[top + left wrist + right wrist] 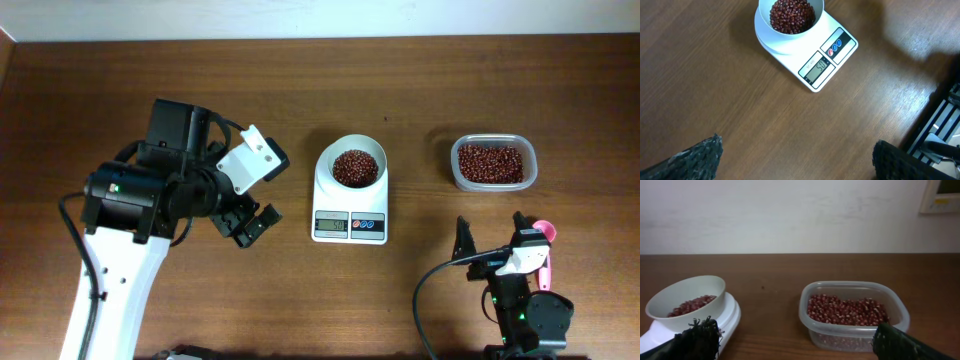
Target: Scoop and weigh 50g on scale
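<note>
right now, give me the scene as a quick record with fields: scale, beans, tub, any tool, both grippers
scale: white, mid-table, display toward the robot
bowl: on the scale, upright
beans: red-brown heap in the bowl
tub: clear, right of the scale, apart from it, partly filled with the same beans
pink utensil: beside the right gripper, not between its fingers
left gripper: open, empty, left of the scale
right gripper: open, empty, on the near side of the tub

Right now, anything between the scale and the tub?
No. Only bare table between scale and tub; the overhead and right wrist views show it.
</note>
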You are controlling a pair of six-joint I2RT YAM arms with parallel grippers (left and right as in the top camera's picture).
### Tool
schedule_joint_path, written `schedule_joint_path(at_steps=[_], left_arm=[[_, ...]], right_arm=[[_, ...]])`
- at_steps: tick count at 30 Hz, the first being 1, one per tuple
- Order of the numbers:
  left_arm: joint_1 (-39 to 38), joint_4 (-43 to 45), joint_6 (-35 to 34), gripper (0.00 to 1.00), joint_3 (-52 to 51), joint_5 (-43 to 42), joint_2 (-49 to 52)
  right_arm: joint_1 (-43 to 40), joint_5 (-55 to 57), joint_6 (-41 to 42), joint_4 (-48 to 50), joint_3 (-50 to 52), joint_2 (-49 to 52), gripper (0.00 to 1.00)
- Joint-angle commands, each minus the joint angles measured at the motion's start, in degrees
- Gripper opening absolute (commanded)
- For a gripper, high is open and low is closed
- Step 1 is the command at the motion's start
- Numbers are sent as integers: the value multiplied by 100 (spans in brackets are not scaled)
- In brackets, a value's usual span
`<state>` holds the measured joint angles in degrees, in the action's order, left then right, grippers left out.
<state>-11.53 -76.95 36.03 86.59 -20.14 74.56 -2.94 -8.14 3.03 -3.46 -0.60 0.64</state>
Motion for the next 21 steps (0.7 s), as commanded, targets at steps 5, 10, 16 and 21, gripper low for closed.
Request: schedule_joint_path(at_steps=[5, 10, 16, 21], left_arm=[[31, 11, 87, 99, 61, -17, -66], [31, 11, 87, 99, 61, -17, -66], [31, 11, 87, 99, 61, -17, -66], [31, 11, 87, 99, 61, -17, -66]], right_arm=[[31, 400, 13, -90, 28, -44, 99], [31, 498, -562, -105, 28, -44, 99], [31, 514, -214, -107, 28, -44, 99], [31, 479, -68, -101, 28, -44, 99]])
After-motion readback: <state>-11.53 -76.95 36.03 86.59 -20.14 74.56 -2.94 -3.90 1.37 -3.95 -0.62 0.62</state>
